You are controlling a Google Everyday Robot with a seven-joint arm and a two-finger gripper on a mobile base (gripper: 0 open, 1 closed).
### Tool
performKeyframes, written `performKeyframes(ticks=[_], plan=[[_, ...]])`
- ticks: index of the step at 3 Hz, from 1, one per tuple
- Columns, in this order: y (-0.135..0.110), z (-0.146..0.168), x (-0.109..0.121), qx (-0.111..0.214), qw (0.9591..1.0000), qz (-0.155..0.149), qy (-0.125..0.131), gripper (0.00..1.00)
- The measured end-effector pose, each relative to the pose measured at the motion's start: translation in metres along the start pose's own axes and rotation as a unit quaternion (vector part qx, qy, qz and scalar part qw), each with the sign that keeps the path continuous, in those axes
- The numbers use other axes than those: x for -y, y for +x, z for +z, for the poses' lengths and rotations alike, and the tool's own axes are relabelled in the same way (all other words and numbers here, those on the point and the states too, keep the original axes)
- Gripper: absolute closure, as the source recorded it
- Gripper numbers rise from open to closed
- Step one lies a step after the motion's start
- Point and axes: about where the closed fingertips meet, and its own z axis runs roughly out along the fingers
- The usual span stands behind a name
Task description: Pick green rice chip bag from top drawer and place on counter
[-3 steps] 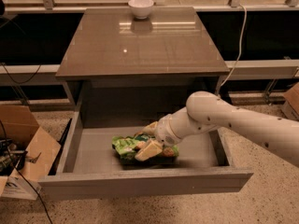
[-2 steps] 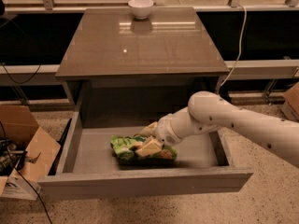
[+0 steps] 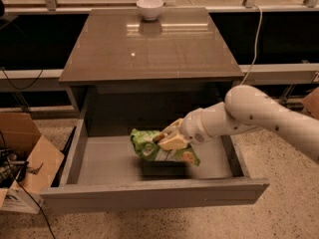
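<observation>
The green rice chip bag (image 3: 149, 144) hangs in my gripper (image 3: 167, 139), lifted a little above the floor of the open top drawer (image 3: 154, 195); its shadow lies on the drawer floor below it. The gripper's cream fingers are shut on the bag's right part. My white arm (image 3: 259, 114) reaches in from the right over the drawer's right wall. The counter (image 3: 149, 46) is the glossy grey-brown tabletop behind and above the drawer.
A white bowl (image 3: 150, 8) stands at the counter's far edge. An open cardboard box (image 3: 25, 153) with cables sits on the floor left of the drawer. A white cable (image 3: 256, 39) hangs at the right behind the counter.
The bag lay on the drawer floor under my gripper; now it is lifted off the floor and held higher, with the gripper raised slightly.
</observation>
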Motion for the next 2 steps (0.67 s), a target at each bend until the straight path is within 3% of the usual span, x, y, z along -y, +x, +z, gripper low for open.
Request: performKeyframes(ticks=[1,2], plan=[[-0.025,-0.072,0.03,-0.007,0.9981,-0.021,0.057,1.0],[-0.062,-0.141,0.065,-0.036,0.99,-0.053,0.125,1.0]])
